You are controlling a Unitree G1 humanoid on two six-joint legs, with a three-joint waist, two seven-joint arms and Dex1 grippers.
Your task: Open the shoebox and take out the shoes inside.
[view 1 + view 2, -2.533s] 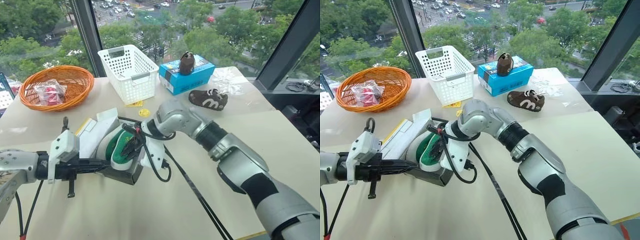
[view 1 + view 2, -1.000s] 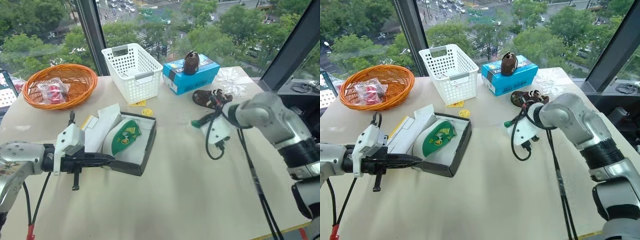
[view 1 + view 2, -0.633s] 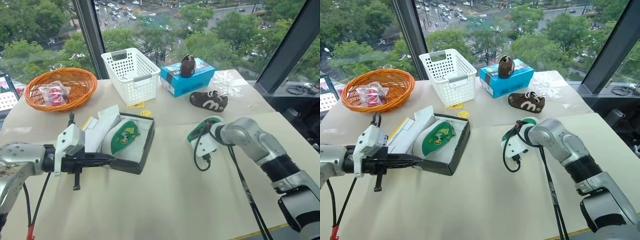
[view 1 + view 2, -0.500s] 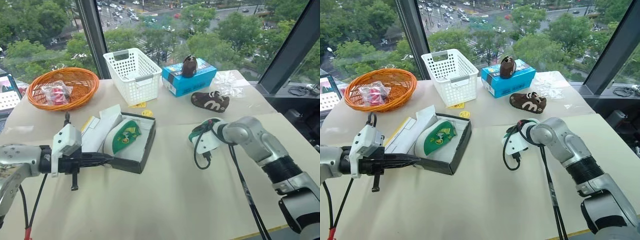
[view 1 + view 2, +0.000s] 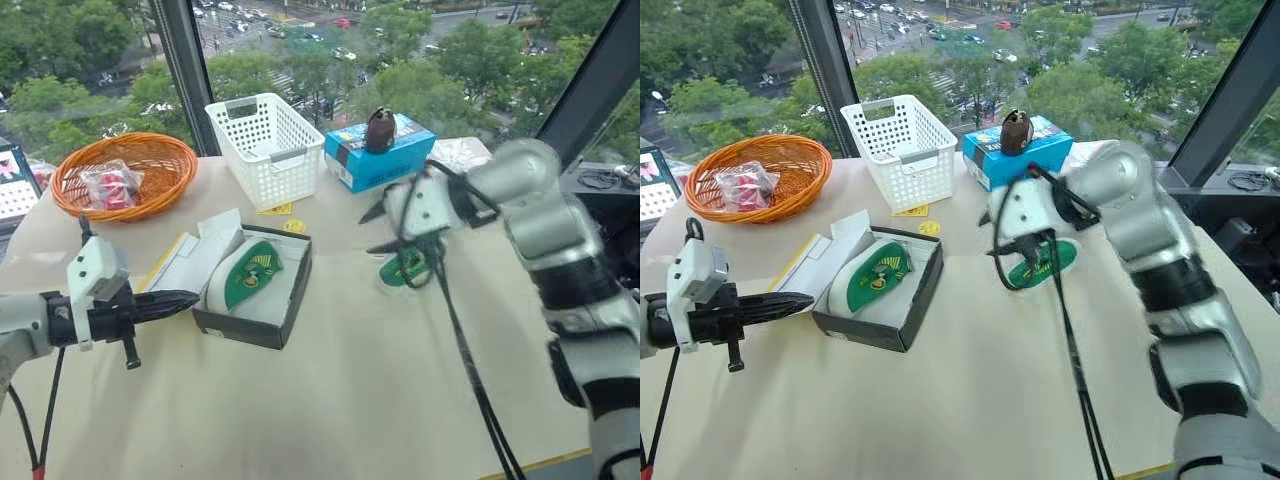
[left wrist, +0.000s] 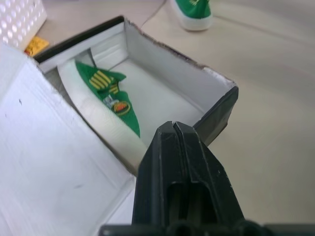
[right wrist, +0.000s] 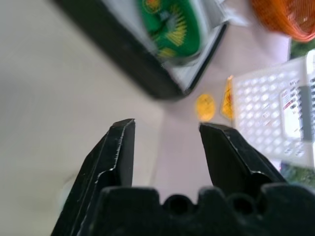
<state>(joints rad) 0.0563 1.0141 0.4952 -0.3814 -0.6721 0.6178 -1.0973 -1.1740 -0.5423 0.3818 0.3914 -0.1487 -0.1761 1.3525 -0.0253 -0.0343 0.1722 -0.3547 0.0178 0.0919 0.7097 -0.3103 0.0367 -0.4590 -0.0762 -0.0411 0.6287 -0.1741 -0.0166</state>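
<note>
Left eye view: shoebox lies open, white inside; right gripper spread, left gripper pressed together.

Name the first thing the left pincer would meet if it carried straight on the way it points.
Most likely the near corner of the shoebox, straight ahead of the shut left pincer; depth is uncertain.

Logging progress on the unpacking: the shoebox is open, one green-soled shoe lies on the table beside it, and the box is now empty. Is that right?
Not quite: the shoebox is not empty. A second green-soled shoe is inside it, as the left wrist view shows. The other shoe does lie out on the table.
</note>
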